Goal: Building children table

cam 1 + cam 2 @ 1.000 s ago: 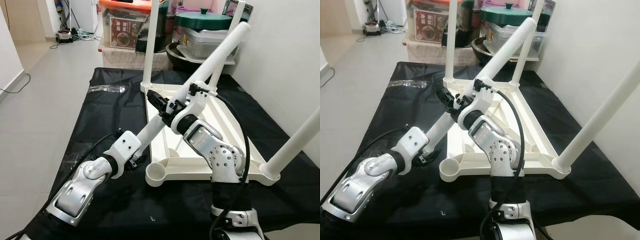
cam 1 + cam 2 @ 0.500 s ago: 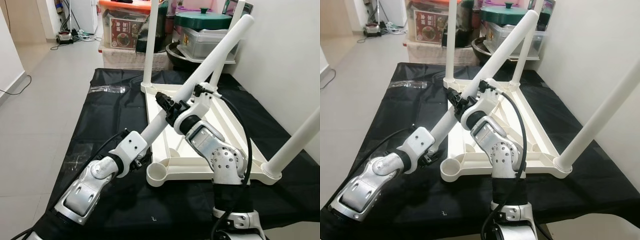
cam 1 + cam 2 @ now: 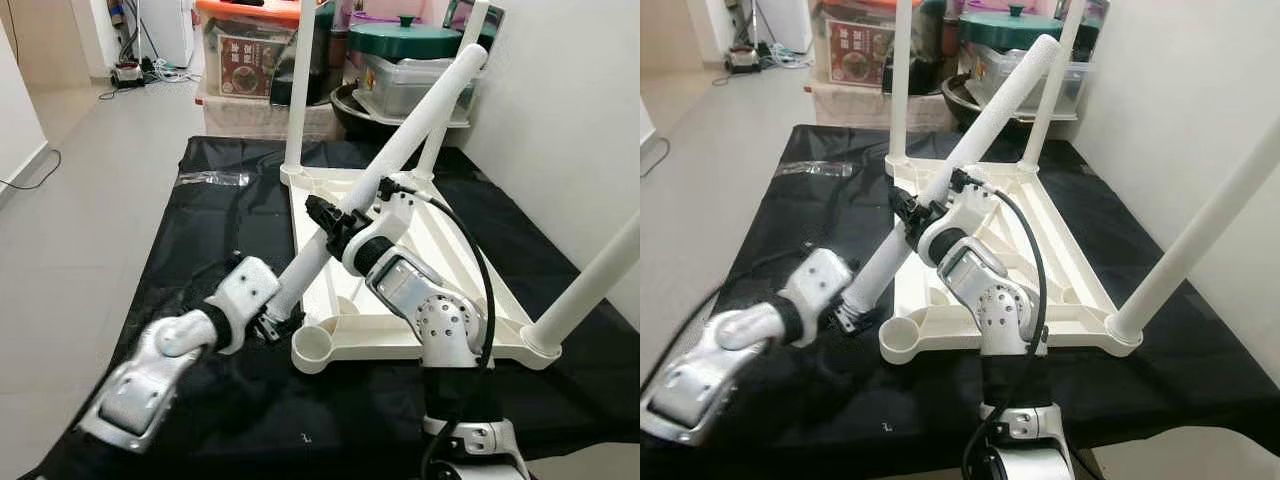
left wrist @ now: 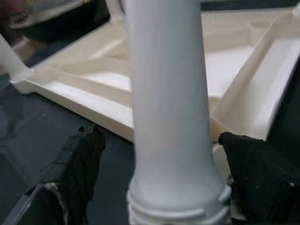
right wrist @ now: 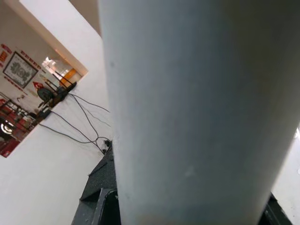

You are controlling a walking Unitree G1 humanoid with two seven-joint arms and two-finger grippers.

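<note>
Both claws were at the loose table leg (image 3: 400, 150): my left gripper (image 3: 282, 322) was open round its lower, threaded end, the black fingers (image 4: 77, 161) standing apart on either side of the white tube, and my right gripper (image 3: 328, 218) held the same leg higher up, about mid-length. I couldn't see how tightly the right one was closed, though the tube pressed right up to its wrist camera, so I judged it was gripping.

That leg slanted up and away from me, its lower end hanging just beside the open corner socket (image 3: 316, 345) of the upturned white tabletop (image 3: 440, 240), near but not in it. Three other legs already stood in their corners: two at the far end (image 3: 298, 90) and one at the near right (image 3: 590, 290).

To seat it well, I reckoned the leg had to come upright first, since a tilted thread would likely cross or jam. I'd have used the right gripper to swing the top toward vertical while the left steered the threaded end over the cup, then lowered and turned. The risk, as I judged it, was the tabletop sliding on the black sheet (image 3: 200, 230) if I pushed sideways.

Beyond the sheet sat storage boxes (image 3: 250, 60) and a green-lidded pot (image 3: 405, 40) against the wall.
</note>
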